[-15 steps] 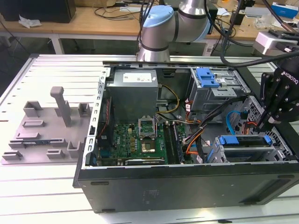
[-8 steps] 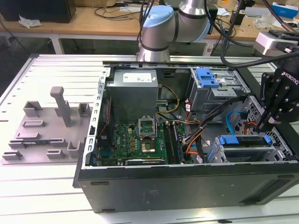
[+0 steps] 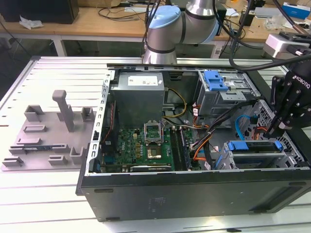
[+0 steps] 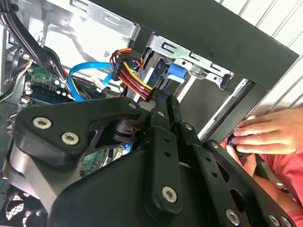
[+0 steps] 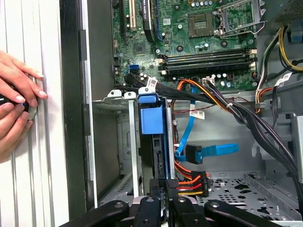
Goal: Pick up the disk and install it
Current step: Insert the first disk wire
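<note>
Exterior view: a ribbed metal counter [image 3: 48, 68] carries an open computer case [image 3: 194, 189] lying on its side, with a grey moulded fixture plate [image 3: 43, 141] beside it towards the exterior view's left. Inside the case sit the grey power-supply box [image 3: 141, 99] and, below it, the green motherboard [image 3: 141, 145]. A drive cage [image 3: 252, 160] fills the corner towards the exterior view's right. The disk [image 3: 255, 145] sits in that cage in its blue carrier bracket, and in the first wrist view it [image 5: 152, 123] stands edge-on between the cage's metal rails. The tool [image 3: 273, 131] hangs just above the bracket's end, its fingers drawn narrow. I cannot tell whether they pinch anything. In the first wrist view the tool [image 5: 165, 194] is crowded by a bundle of red, orange and yellow power leads [image 5: 189, 182] just beside it and a blue data cable [image 5: 208, 150] nearby. A person's hand [image 5: 19, 101] rests on the counter outside the case wall.
</note>
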### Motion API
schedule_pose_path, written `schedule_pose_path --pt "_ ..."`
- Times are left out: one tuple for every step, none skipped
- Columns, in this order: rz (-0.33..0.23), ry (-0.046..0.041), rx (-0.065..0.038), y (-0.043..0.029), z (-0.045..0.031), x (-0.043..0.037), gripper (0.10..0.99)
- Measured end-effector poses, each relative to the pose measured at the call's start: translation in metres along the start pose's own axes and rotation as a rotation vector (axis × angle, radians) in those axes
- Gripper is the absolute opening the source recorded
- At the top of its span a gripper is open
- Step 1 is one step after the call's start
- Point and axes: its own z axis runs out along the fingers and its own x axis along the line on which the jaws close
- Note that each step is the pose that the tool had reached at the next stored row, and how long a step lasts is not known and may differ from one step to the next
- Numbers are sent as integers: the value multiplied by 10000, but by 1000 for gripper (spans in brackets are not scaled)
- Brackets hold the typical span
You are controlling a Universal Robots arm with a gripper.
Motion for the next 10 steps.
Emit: schedule_pose_path --pt "3 -18 22 14 2 1 165" --pt "-7 -60 71 33 3 3 165" --pt "-26 -89 102 42 4 4 165" --pt "-44 -112 136 45 5 5 165" --pt "-57 -128 165 49 6 6 165" --pt "-75 -138 198 52 5 10 165" --pt "-82 -138 200 53 6 15 165" --pt "-82 -139 200 57 9 23 165" --pt "-83 -139 200 58 10 30 165" --pt "-84 -139 200 57 12 34 165"
